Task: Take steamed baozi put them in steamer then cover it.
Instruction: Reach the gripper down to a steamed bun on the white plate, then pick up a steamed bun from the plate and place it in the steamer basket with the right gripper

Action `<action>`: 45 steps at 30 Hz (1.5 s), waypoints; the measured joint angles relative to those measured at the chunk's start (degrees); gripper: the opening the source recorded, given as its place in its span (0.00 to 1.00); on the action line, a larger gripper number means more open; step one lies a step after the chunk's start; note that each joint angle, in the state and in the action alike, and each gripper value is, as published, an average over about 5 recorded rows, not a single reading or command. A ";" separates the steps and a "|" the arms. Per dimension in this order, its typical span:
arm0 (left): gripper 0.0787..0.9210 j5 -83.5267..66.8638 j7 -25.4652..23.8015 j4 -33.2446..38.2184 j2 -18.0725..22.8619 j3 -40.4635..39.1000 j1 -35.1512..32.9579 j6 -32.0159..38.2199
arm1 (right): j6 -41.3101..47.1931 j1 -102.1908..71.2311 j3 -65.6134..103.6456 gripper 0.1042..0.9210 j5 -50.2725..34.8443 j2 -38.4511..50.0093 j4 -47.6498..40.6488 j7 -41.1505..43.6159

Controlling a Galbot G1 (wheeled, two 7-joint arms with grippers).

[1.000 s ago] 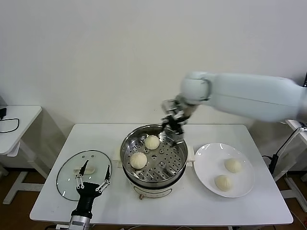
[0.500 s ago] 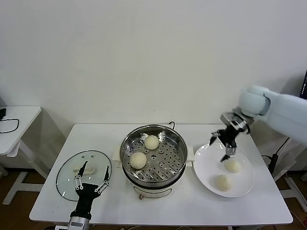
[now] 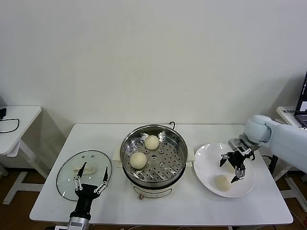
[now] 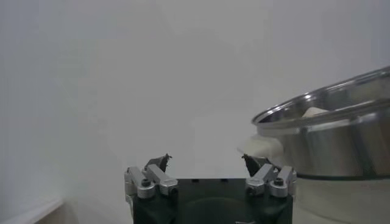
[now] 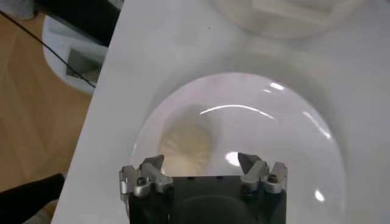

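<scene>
The steel steamer [image 3: 178,158] stands mid-table with two baozi [image 3: 152,142] [image 3: 138,160] on its perforated tray. A white plate [image 3: 205,160] to its right holds two more: one baozi [image 3: 221,182] lies free, and the other is mostly hidden under my right gripper [image 3: 231,167]. That gripper is open and low over the plate. In the right wrist view the gripper [image 5: 200,161] is open and empty, with a baozi [image 5: 186,145] just beyond its fingertips. The glass cover [image 3: 69,178] lies flat at the left. My left gripper [image 3: 91,176] is open at its near edge.
The steamer's white base [image 3: 153,192] faces the table's front edge. In the left wrist view the steamer wall [image 4: 332,143] rises close beside the open left gripper [image 4: 207,161]. A small side table [image 3: 14,124] stands far left. A cable runs off the table's right.
My right arm has swung from the steamer's back rim over to the plate and come down over a baozi, fingers open and empty. The left arm has not moved.
</scene>
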State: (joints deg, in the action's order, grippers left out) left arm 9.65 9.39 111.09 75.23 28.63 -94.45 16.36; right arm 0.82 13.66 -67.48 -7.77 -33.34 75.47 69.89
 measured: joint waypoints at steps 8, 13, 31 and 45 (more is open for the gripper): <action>0.88 0.00 0.05 -0.22 -0.02 0.12 0.09 0.01 | 0.35 -3.71 1.35 0.88 1.55 -0.40 -0.58 -2.22; 0.88 0.00 0.10 -0.32 -0.01 0.31 0.04 0.02 | 0.44 -4.93 1.80 0.88 2.48 -0.73 -0.81 -3.10; 0.88 -0.02 0.14 -0.37 -0.09 0.33 0.20 -0.06 | 0.58 -5.29 1.85 0.63 3.52 0.22 0.71 -4.62; 0.88 -0.12 0.21 0.25 -0.63 -0.28 0.26 -0.13 | -5.39 13.60 -5.99 0.66 -2.35 -4.03 4.03 -1.61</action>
State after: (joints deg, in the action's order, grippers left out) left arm 9.53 9.59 111.34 74.61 28.35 -94.19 16.23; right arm -4.57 27.26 -73.48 -10.12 -37.37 79.50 68.27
